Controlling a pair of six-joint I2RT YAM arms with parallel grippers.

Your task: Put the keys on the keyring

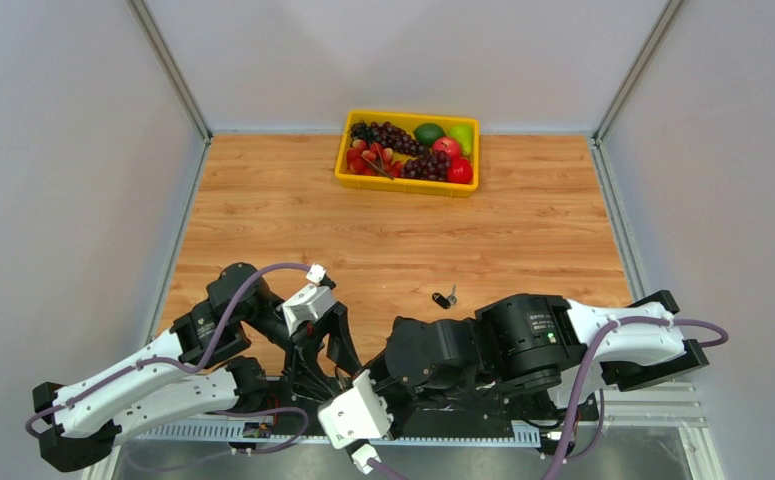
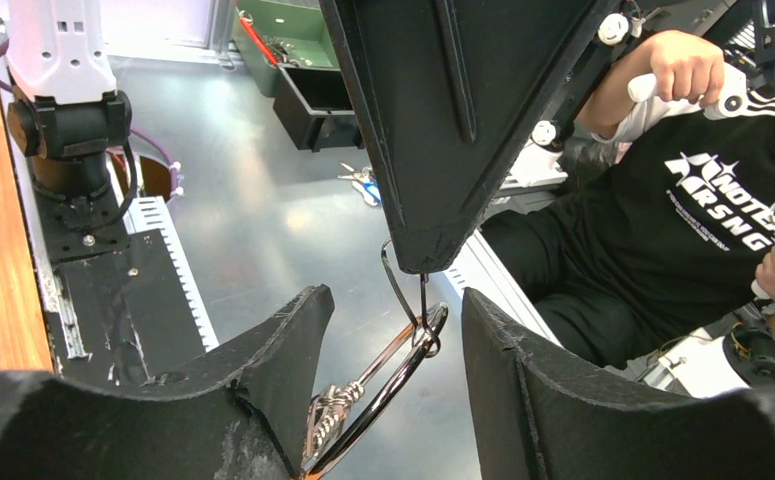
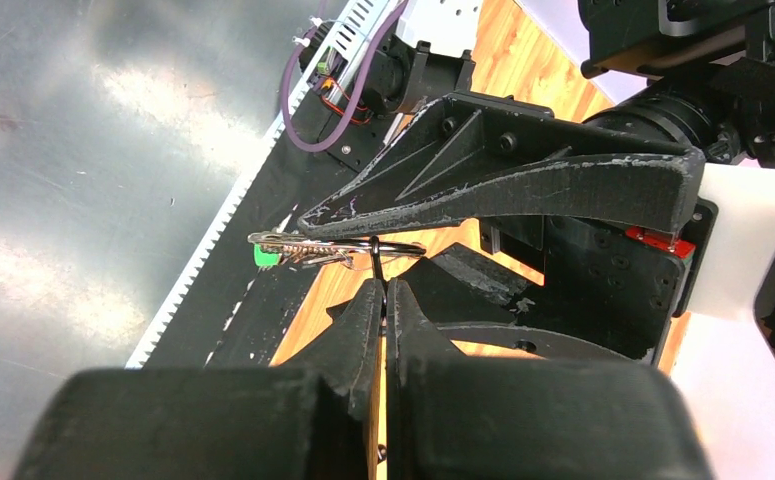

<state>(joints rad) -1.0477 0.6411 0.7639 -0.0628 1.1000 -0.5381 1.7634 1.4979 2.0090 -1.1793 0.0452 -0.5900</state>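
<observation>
Right gripper (image 3: 383, 288) jaws are pinching the keyring (image 3: 408, 246); left gripper (image 2: 393, 300) jaws are gaping around it. We are seeing grapes (image 1: 395, 136) and apples (image 1: 460, 171) filling the yellow bin (image 1: 408, 187).

Free room and obstructions. The middle and left of the wooden bench (image 1: 293, 220) lie open to a gripper, bounded by grey enclosure walls (image 1: 63, 150) on the left, right and far sides. A yellow tray (image 1: 406, 187) of fruit takes up the centre of the far edge. One black-headed key (image 1: 443, 298) lies on the boards just beyond the right arm (image 1: 523, 335), with bare wood around it. The near edge is crowded: both arms fold inward there, and the left gripper (image 2: 395, 295) and right gripper (image 3: 384, 288) meet tip to tip. The keyring (image 2: 418, 345) crosses the gap between the left gripper's fingers, and the right gripper's closed tip enters that gap from above, leaving little passage.
</observation>
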